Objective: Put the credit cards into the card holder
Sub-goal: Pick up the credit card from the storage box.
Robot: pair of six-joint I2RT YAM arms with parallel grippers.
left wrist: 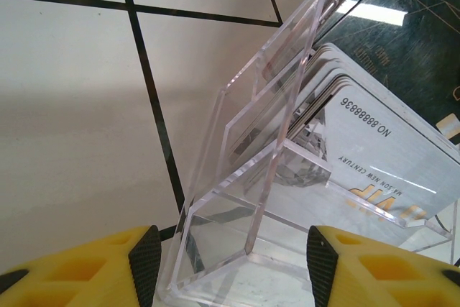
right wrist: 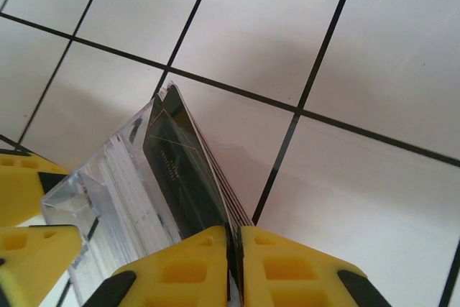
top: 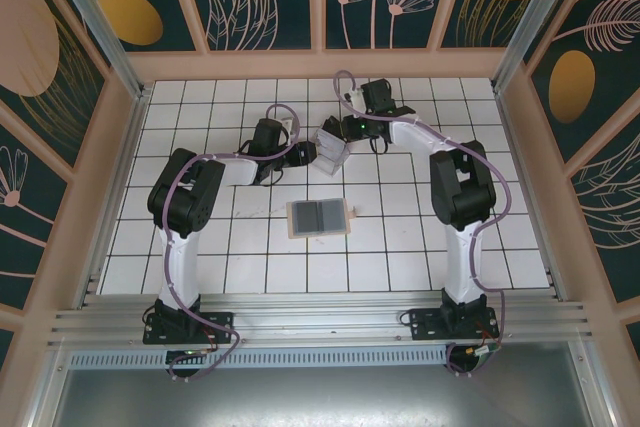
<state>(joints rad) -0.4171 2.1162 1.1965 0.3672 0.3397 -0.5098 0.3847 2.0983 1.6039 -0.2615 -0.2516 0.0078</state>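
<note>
1. Credit cards (left wrist: 374,141), near zone: none is plainly lodged in the card holder (top: 291,219). The holder lies flat near the middle of the tiled table (top: 480,247), at 6 o'clock from the clear rack (left wrist: 244,177). Two dark grey panels show on its face; whether they are cards or pockets cannot be told.
2. Middle zone: the rack stands at 12 o'clock from the holder, well apart from it. A row of cards stands in its slots, pale ones toward the left gripper and dark ones at the far end.
3. Left gripper (left wrist: 233,264), at 9 o'clock of the rack: its jaws are part-spread across the rack's base with the pads against its sides. This is judged a steadying hold.
4. Right gripper (right wrist: 233,239), reaching in from 1 o'clock: its jaws are pinched together on the edge of a dark card (right wrist: 176,170) near the end of the row. The card sits in the rack, not lifted.
5. Finding: the task is at an early stage at best. The step in hand, by judgement, is drawing one card out. Left to do: carry it to the holder, insert it, and repeat for the rest of the row.
</note>
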